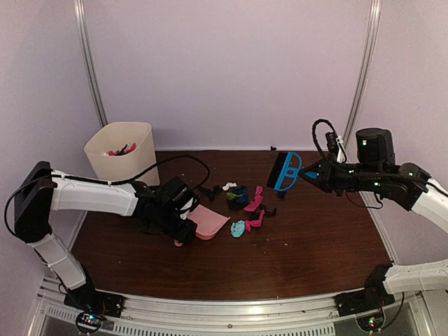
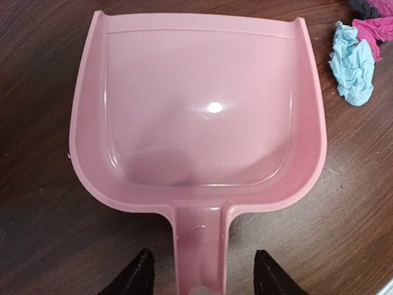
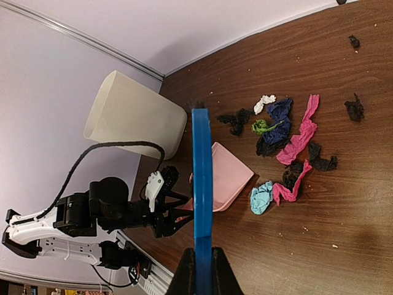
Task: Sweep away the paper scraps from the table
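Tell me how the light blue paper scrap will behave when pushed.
The light blue crumpled paper scrap looks thin and creased: probably very light, apt to skid or tumble. Its lumpy shape should stop it rolling far. On the smooth wood-grain table it likely slides easily.

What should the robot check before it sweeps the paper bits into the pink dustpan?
1. Brush gripped: the right pincer is shut on the blue brush. Ok.
2. Dustpan gripped: the left pincer is open, with gaps between its fingers and the handle of the pink dustpan. Not ok.
3. Dustpan flat on the table and empty. Ok.
4. Dustpan mouth faces the paper scraps. Ok.
5. Brush on the far side of the scraps from the dustpan. Ok.
6. All scraps in one pile: a few black bits lie apart. Not ok.
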`<state>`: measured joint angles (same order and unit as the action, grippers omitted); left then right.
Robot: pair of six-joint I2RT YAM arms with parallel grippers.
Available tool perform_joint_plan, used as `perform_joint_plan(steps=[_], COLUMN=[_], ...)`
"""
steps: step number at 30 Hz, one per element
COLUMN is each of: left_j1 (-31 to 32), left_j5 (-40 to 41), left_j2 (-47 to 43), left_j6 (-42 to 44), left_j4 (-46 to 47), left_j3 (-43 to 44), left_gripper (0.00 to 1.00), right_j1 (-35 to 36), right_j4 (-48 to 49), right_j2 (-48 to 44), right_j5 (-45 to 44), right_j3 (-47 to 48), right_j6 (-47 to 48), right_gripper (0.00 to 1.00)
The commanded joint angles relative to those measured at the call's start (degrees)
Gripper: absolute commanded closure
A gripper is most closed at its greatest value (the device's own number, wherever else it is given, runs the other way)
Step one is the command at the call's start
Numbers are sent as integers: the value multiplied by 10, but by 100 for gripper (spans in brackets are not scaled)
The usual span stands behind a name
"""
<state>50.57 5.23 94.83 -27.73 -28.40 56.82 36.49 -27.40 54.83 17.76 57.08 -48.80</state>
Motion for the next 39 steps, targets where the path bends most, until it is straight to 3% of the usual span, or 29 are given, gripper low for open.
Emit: perform_joint_plan(steps=[1, 10, 19, 22, 23, 24, 25, 28, 31, 39], left_j1=[0, 5, 14, 14, 15, 15, 15, 14, 14, 40], left_j5=[6, 77, 147, 211, 247, 277, 292, 284, 256, 199], left_j2=[-59, -184, -323, -365, -375, -378, -378, -364, -349, -409], left_j6=[-11, -51, 34, 62, 59, 58, 71, 120, 108, 66], left_j4=[27, 47, 166, 208, 220, 220, 217, 218, 229, 361], left_j3=[-11, -84, -157, -176, -180, -179, -174, -164, -174, -314], left_gripper=[40, 34, 31, 24, 19, 7, 3, 2, 2, 2], right_j1=[-3, -4, -3, -4, -3, -3, -3, -3, -4, -3], right_j4=[-6, -1, -2, -4, -4, -4, -4, -1, -1, -15], right_j2=[-13, -5, 6, 8, 8, 9, 10, 9, 4, -12], right_j5=[-17, -14, -10, -9, -10, -9, -9, -11, -15, -29], right_j3=[9, 10, 18, 21, 22, 23, 23, 23, 20, 16], right_j6=[5, 10, 18, 19, 19, 19, 19, 17, 13, 4], right_gripper=[100, 100, 100, 100, 100, 100, 100, 100, 100, 100])
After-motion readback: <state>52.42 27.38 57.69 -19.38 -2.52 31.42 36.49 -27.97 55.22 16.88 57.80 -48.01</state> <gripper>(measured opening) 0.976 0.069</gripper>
